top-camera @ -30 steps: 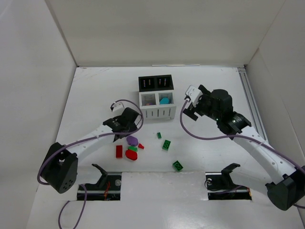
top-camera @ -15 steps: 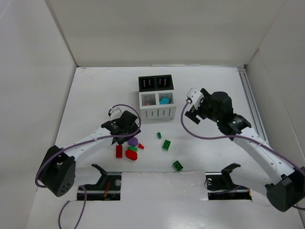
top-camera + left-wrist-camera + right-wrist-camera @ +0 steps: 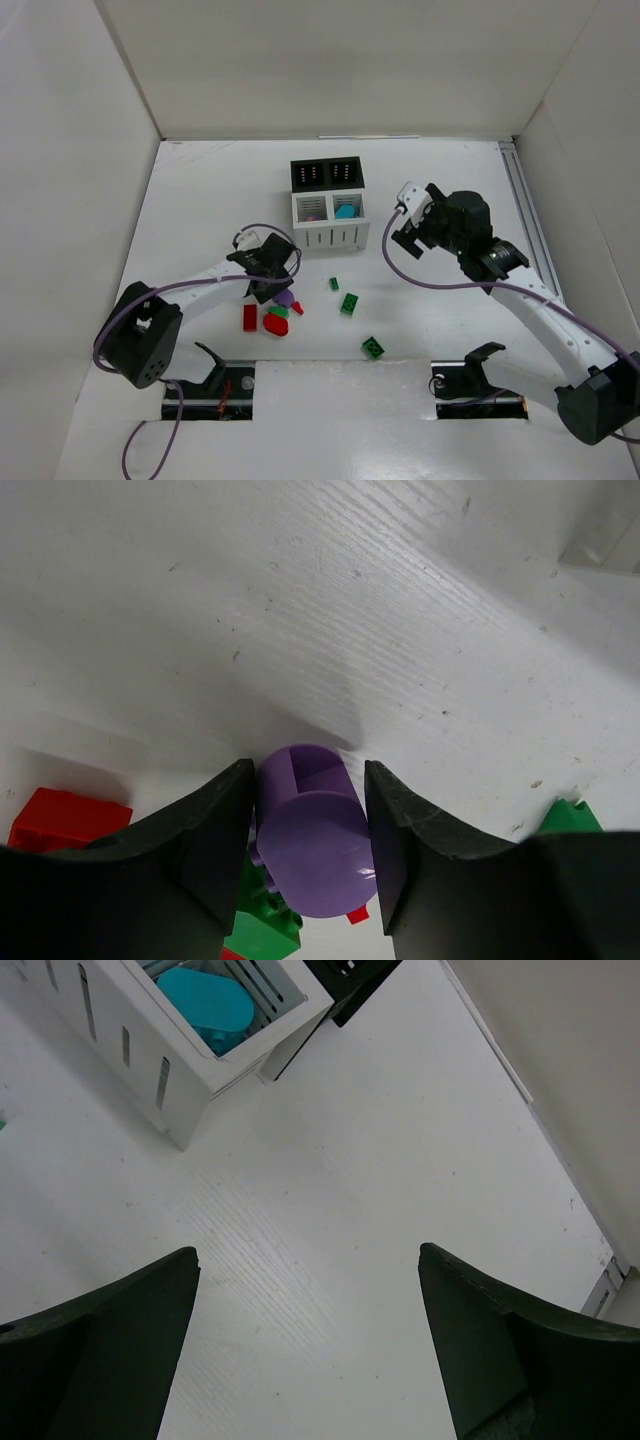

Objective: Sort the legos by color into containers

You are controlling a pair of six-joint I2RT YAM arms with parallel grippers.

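Observation:
The left wrist view shows a rounded purple lego [image 3: 315,830] filling the gap of my left gripper [image 3: 308,767], which is shut on it with both fingers against its sides. It rests over a green lego [image 3: 262,920], with a red lego [image 3: 70,815] to the left. From above, the left gripper [image 3: 272,283] sits at the pile of red legos [image 3: 250,317] and the purple lego [image 3: 287,297]. Three green legos [image 3: 349,303] lie to the right. My right gripper [image 3: 405,232] hangs open and holds nothing, right of the containers [image 3: 328,225]; a cyan lego [image 3: 205,1000] lies in one white compartment.
White walls close in the table on three sides, and a metal rail [image 3: 525,210] runs along the right edge. Two black arm mounts [image 3: 215,365] stand at the near edge. The right arm's purple cable [image 3: 400,275] loops over the table beside the green legos.
My left gripper shifted down to the pile, opened, and closed round the purple lego. The right gripper drifted slightly right and stayed open.

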